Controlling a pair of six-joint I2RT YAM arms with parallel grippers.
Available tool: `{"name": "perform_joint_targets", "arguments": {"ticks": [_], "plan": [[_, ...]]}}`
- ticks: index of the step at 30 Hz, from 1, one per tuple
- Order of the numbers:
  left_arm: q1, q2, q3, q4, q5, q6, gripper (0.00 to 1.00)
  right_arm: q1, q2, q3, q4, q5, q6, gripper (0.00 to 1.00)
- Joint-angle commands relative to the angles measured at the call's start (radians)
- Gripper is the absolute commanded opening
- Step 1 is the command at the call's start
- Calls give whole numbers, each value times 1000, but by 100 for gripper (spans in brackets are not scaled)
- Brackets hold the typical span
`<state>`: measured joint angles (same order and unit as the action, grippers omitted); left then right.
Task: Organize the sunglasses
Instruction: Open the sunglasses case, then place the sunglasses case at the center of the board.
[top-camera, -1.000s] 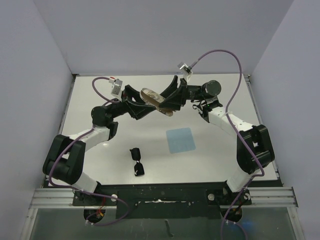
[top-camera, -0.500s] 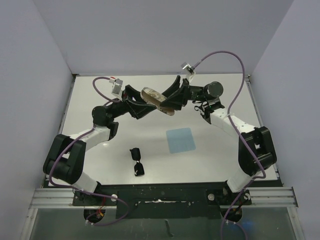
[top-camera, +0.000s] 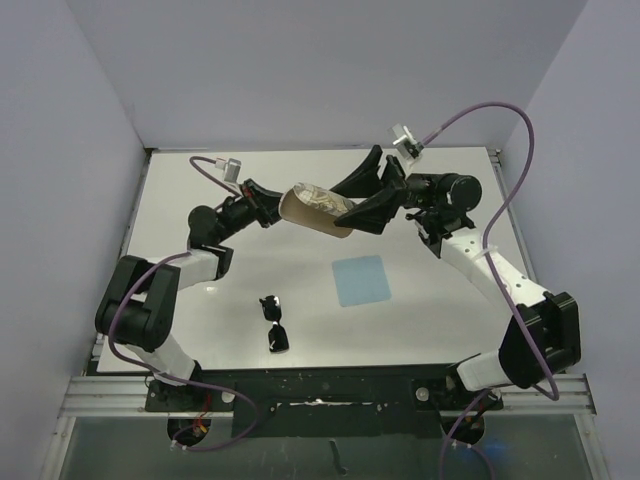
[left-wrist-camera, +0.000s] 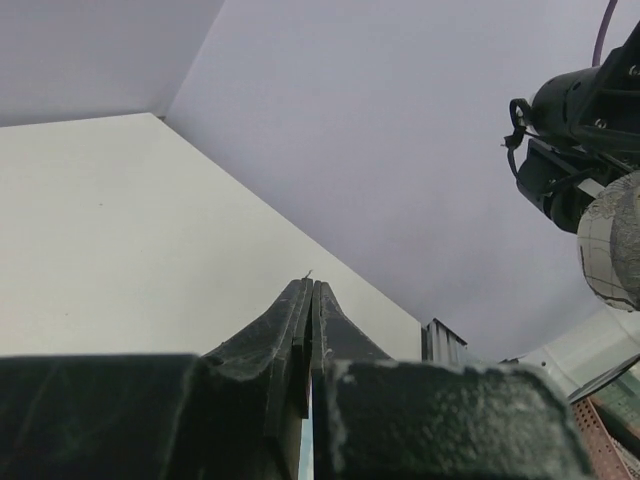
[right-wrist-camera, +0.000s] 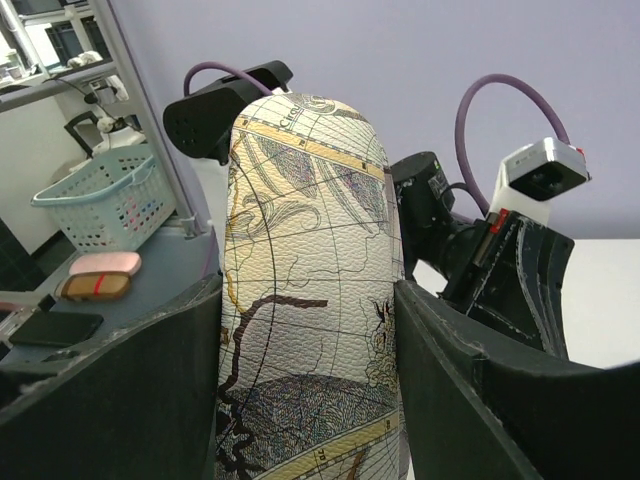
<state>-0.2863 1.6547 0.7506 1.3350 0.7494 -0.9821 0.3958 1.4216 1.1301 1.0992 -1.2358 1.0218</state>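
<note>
1. Sunglasses (top-camera: 276, 324) lie on the worktop's (top-camera: 430, 330) near side, left of the blue cloth (top-camera: 361, 279) (not yet cased).
2. Right tool (top-camera: 342, 210) grips the patterned case (top-camera: 312, 205), raised at the far side.
3. Left tool (left-wrist-camera: 309, 310) is closed and empty.

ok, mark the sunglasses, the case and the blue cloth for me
sunglasses (top-camera: 279, 339), top view, on the near dark lens.
case (right-wrist-camera: 310, 300), right wrist view, middle of its patterned side.
blue cloth (top-camera: 362, 280), top view, centre of the square.
</note>
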Motion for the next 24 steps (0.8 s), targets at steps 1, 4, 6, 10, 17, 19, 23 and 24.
{"name": "perform_joint_targets", "arguments": {"ticks": [1,4,6,10,17,19,23,24], "plan": [[-1,-37,13,1,-20,27,0,-3,-7,30,-113,12,-120,0],[-1,-55,13,-54,-21,68,8,-6,0,37,-153,14,-148,0],[2,-65,17,-103,-41,93,23,-8,2,46,-222,25,-198,0],[8,-105,26,-296,-151,205,44,-23,15,73,-388,52,-312,0],[14,-194,32,-568,-441,342,50,-58,87,141,-730,137,-540,0],[15,-209,27,-600,-512,344,52,-68,121,163,-780,149,-570,0],[19,-241,-2,-616,-594,342,53,-73,201,210,-907,176,-660,0],[21,-248,-8,-618,-608,344,53,-72,225,221,-935,183,-679,0]]}}
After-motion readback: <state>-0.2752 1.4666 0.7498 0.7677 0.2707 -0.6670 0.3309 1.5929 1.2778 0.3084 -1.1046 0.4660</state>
